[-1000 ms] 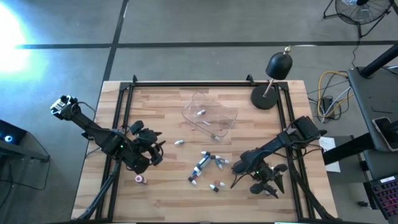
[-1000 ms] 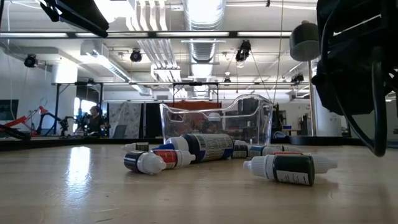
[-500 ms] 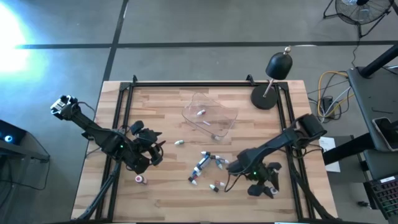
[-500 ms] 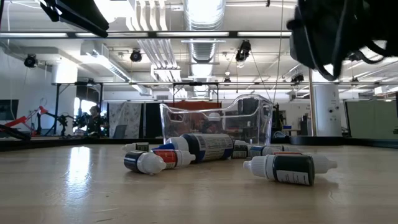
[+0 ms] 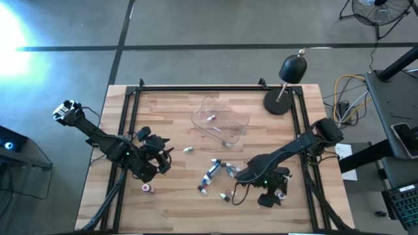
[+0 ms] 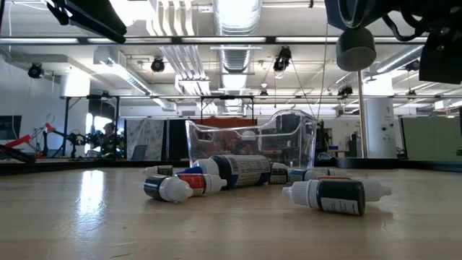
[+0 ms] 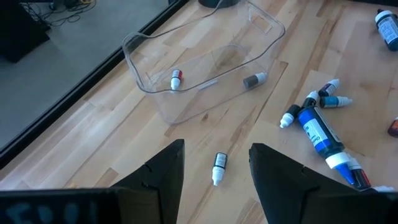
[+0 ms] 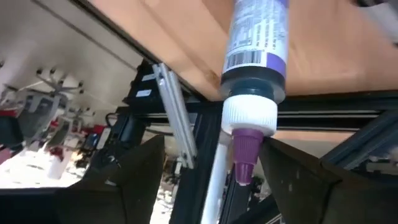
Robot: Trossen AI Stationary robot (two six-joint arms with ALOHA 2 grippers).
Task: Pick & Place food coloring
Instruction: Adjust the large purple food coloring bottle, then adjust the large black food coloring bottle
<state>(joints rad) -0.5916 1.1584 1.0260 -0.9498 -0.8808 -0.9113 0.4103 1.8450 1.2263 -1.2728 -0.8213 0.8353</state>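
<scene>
**Right pincer.** We find the right pincer (image 5: 270, 194) low over the near right part of the pale wooden bench (image 5: 163, 111). Its two dark fingers (image 8: 134, 186) stand wide. A purple-labelled food coloring bottle with a white collar and purple tip (image 8: 255, 37) lies in the gap with clear space only on its left, so we judge it is not gripped. Whether the bottle rests flat on the bench we cannot tell.

**Governing relation.** The bottle's long axis runs along the pincer's own forward line. Its purple tip points back toward the wrist and its body points away. The fingers therefore flank its sides and would meet it across its narrow width. The right arm is by far the nearer one to this bottle.

**Outward.** Just beside this pincer, toward the bench centre, lies the loose cluster of small bottles (image 5: 215, 173). Among them is a larger blue-labelled white-capped bottle (image 7: 317, 130), lying on its side. Beyond the cluster stands the clear rectangular plastic tray (image 5: 238, 121). It already holds a white-capped red bottle (image 7: 176, 78) and a grey-capped bottle (image 7: 254, 79).

**Left pincer.** The left pincer (image 5: 163, 156) waits above the left part of the bench, with its fingers apart and nothing between them. A lone white-capped bottle (image 7: 219, 168) lies ahead of it, between it and the tray. A pink-capped bottle (image 5: 147, 188) sits near the front left edge, well apart from the rest.

**Assessment.** Most bottles are still outside the tray, so we judge the task to be at an early stage.
</scene>
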